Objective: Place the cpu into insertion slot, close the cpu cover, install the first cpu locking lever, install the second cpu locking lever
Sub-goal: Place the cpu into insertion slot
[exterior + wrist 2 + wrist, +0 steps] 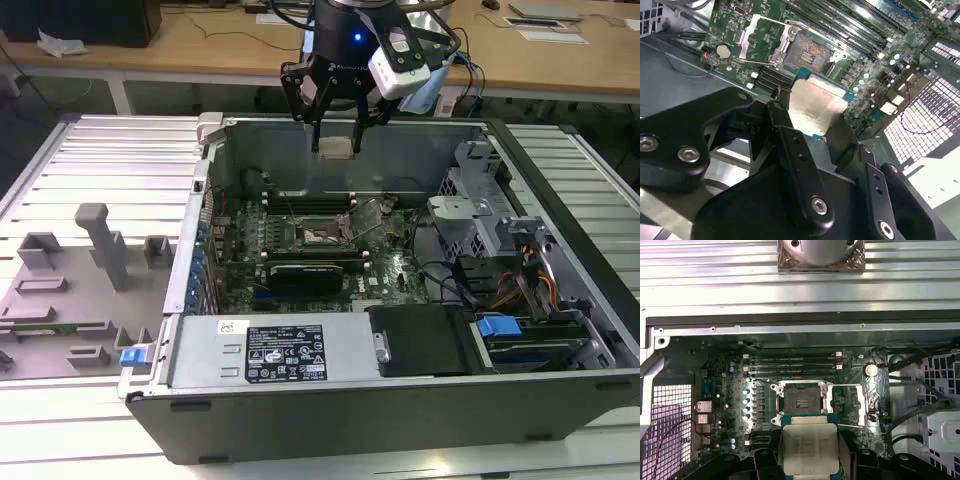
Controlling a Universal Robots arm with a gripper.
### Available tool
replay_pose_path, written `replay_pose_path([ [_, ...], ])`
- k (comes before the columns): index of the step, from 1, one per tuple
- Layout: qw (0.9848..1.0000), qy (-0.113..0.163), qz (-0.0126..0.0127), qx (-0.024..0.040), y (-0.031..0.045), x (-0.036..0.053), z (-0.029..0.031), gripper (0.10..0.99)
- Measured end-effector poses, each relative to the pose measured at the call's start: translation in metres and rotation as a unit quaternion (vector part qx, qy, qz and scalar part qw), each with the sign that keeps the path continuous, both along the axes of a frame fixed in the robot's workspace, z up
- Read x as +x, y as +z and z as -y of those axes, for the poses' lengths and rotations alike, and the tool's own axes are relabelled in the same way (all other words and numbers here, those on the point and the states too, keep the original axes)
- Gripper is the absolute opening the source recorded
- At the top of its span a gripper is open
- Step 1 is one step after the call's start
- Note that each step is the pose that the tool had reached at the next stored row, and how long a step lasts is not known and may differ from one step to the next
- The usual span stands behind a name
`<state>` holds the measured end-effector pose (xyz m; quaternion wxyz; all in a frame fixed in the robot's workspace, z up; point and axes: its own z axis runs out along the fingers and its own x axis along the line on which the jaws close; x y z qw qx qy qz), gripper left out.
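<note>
Gripper (337, 148) is clamped on the cpu (809, 450), which I see held above the open case (420, 410). Below the gripper lies the bare insertion slot (801, 404), with the cpu cover (743, 42) flipped open beside it.

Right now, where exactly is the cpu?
In the exterior view, the cpu is held in the gripper, in the air above the open computer case. In the first wrist view it is not yet in the insertion slot.
</note>
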<state>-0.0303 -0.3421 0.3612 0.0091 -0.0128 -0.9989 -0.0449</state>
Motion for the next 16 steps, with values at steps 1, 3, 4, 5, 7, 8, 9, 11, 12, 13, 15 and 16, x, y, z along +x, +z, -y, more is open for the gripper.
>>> replay_pose_path([
  [1,1.0,0.0,0.0,0.0,0.0,0.0,0.0,0.537],
  [3,1.0,0.0,0.0,0.0,0.0,0.0,0.0,0.537],
  [4,1.0,0.0,0.0,0.0,0.0,0.0,0.0,0.537],
  [5,1.0,0.0,0.0,-0.0001,-0.0001,0.0,0.0,0.537],
  [7,1.0,0.0,0.0017,0.0,-0.0043,-0.0004,0.0,0.537],
  [8,1.0,0.0,0.0022,0.0,-0.0076,-0.0005,0.0,0.537],
  [9,1.0,0.0,0.0027,0.0,-0.0114,-0.0006,0.0,0.537],
  [11,1.0,0.0,0.0031,-0.0001,-0.0157,-0.0006,0.0,0.537],
  [12,1.0,0.0,0.0035,0.0,-0.0194,-0.0007,0.0,0.537],
  [13,1.0,0.0,0.0039,0.0,-0.0234,-0.0007,0.0,0.537],
  [15,1.0,0.0,0.0047,0.0,-0.035,-0.0009,0.0,0.537],
  [16,1.0,0.0,0.0051,0.0,-0.0394,-0.0011,0.0,0.537],
])
